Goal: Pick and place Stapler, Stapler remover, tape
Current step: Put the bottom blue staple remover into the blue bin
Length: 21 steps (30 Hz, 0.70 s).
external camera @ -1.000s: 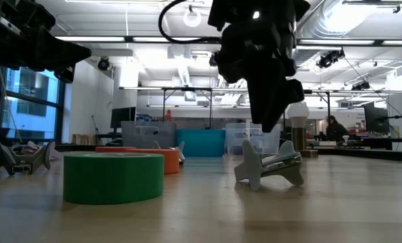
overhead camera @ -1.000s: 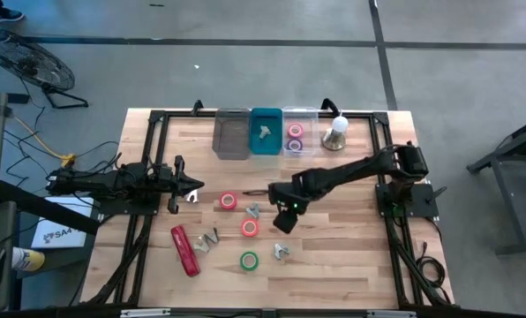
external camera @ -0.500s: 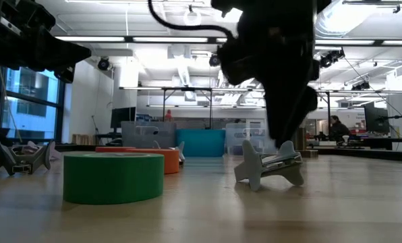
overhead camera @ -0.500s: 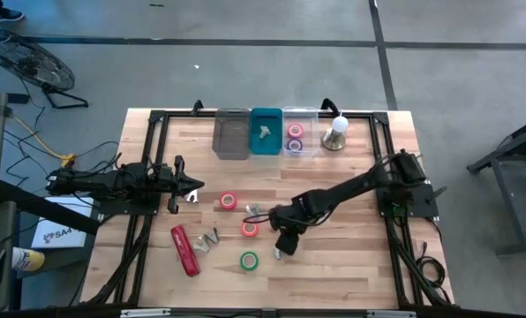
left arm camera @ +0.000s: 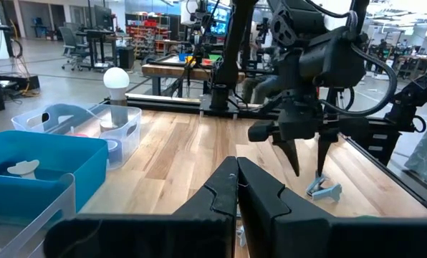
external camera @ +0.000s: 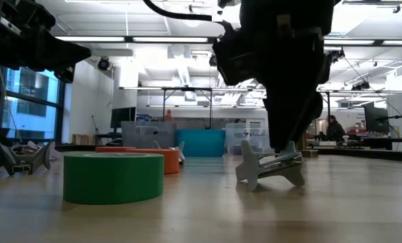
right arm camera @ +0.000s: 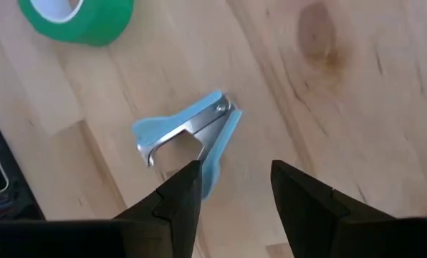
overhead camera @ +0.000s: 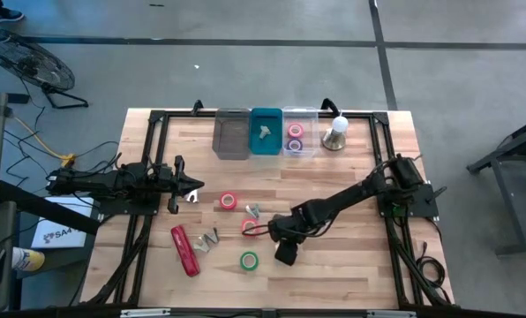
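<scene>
My right pincer hangs spread above the staple remover, lower centre of the high view. Grasp step, I judge: next, lower and pinch. Left pincer waits pressed together.

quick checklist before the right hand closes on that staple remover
1. Right hand open: ok.
2. Right hand over the staple remover: ok, though one finger overlaps its tip.
3. Remover centred between the fingers: not ok, it lies off to one side.
4. Fingers down at table height: cannot tell.
5. Green tape clear of the grasp: ok.
6. Left hand shut and waiting at the table's left side: ok.
</scene>
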Each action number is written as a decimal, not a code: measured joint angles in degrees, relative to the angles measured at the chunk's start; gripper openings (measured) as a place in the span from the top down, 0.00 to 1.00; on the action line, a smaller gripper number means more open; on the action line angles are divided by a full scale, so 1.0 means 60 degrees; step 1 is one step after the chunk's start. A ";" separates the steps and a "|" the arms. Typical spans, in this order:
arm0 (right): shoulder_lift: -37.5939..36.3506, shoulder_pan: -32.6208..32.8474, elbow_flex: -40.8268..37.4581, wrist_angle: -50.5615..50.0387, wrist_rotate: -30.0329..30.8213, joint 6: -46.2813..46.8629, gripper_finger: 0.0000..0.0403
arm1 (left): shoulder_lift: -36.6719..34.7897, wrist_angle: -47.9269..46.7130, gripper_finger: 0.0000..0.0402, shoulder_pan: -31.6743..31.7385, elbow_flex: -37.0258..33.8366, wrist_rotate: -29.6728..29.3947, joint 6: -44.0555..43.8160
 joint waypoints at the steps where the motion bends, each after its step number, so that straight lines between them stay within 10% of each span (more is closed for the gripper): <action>1: 0.0000 -0.0005 0.0000 0.0007 0.0036 0.0001 0.60 | -0.0003 0.0000 0.99 0.0000 0.0000 0.0000 -0.0003; 21: 0.0000 0.0046 0.0000 0.0300 0.0278 0.0228 0.49 | -0.0002 0.0000 0.99 0.0000 0.0000 -0.0007 -0.0003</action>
